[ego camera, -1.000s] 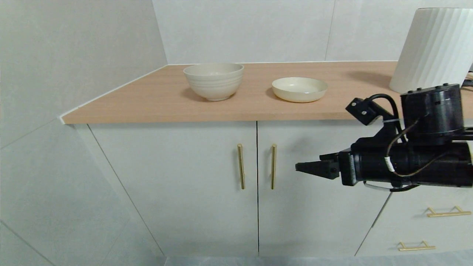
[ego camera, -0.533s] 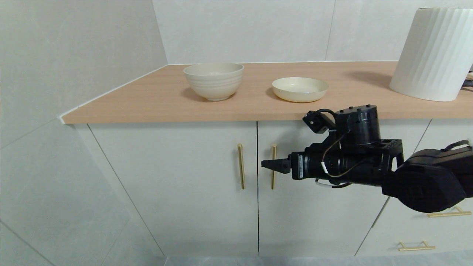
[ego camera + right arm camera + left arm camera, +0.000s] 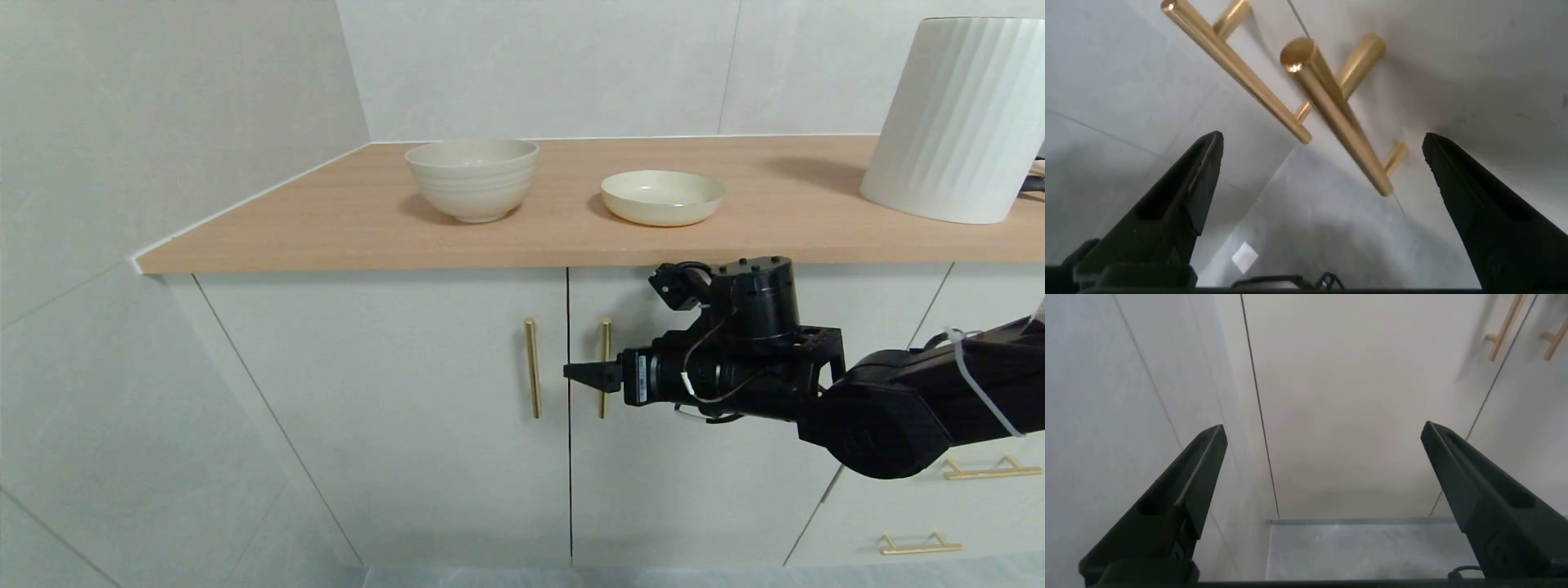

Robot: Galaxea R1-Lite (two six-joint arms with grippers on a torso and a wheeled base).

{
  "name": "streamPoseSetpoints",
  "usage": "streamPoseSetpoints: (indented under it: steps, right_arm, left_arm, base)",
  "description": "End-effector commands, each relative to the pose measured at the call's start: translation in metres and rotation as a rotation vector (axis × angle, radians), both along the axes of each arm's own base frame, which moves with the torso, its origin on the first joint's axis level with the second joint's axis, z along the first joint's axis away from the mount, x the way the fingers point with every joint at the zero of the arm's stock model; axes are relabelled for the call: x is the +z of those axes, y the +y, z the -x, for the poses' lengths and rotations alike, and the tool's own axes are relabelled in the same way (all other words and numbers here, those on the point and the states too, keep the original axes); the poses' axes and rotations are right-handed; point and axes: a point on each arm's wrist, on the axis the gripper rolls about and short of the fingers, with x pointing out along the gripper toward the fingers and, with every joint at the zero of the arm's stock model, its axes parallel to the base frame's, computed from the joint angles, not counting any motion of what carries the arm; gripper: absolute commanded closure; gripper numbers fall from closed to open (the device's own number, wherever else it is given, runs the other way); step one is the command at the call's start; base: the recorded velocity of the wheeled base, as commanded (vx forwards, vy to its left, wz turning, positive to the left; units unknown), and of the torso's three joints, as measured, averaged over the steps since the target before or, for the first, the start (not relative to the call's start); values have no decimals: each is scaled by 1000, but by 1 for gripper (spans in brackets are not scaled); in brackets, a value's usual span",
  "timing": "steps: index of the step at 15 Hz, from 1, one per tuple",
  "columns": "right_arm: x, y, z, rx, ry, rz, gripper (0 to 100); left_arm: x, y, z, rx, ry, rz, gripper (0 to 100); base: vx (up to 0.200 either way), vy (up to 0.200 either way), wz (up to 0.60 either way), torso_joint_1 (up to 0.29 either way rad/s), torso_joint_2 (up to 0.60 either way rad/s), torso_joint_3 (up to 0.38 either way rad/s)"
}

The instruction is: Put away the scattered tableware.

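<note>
The work area was a wood-topped table (image 3: 367, 237) set against tiled walls, with a white cupboard beneath it. Both cupboard doors were shut.

1. Tableware. The bowl (image 3: 473, 178) and the shallow dish (image 3: 662, 197) stood on the table, well apart, both upright and both untouched. A tall white ribbed shade (image 3: 963, 122) stood at the table's right end.
2. Right claw (image 3: 584, 375). It was held level in front of the cupboard, with its tip at the right door's handle (image 3: 605, 343), just beside the left door's handle (image 3: 532, 367). In the right wrist view its fingers were spread wide and held nothing. A gold handle ran across the gap between them. I could not tell whether either finger touched it.
3. Left claw (image 3: 1323, 429). Its fingers were spread wide and held nothing. It faced the lower cupboard front and the floor.

Progress: I judged the task to be at its first step, opening the cupboard. No item had been put away. What was left: close on the handle, pull the door open, carry the bowl and the dish inside one at a time, then shut the door.
</note>
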Motion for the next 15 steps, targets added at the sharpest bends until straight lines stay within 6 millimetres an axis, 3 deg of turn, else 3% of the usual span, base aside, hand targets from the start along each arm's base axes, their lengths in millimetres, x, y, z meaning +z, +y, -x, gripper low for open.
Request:
streamPoseSetpoints:
  steps: [1,8,15]
  right_arm:
    - [-7,6,-3,0,-1,-23,0]
    - [-17,15,-6,5,-16,-81,0]
    - [-20,27,20,75,-88,-140,0]
  left_arm:
    - [0,0,0,0,-1,0,0]
    - [0,0,0,0,-1,0,0]
    - [0,0,0,0,-1,0,0]
  base:
    - [0,0,0,0,0,0]
    - [0,0,0,0,0,0]
    - [0,0,0,0,0,0]
